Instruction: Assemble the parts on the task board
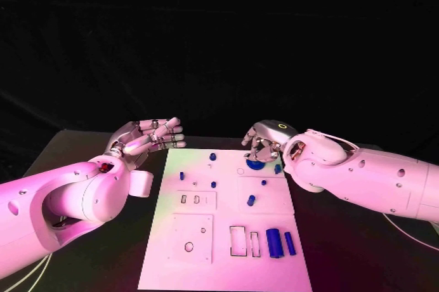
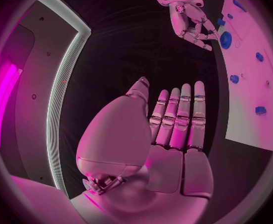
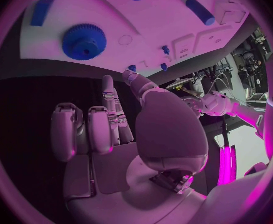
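Writing: none legible on the board point(image 1: 196, 266) or parts.
Left hand point(image 1: 151, 137): at the board's 10 o'clock corner, off its edge, palm sideways, fingers point(image 2: 177, 119) straight and together, holding nothing.
Right hand point(image 1: 263, 145): over the board's 1 o'clock corner, fingers point(image 3: 89, 129) partly curled, empty.
Gear point(image 1: 255, 164): on the board just below the right hand, not held.
Two cylinders point(image 1: 273, 242): at the board's 5 o'clock.

The task board point(image 1: 229, 241) is looking like smooth matt plastic, the blue gear point(image 3: 84, 41) ridged, the surface point(image 1: 82, 152) showing dull black.
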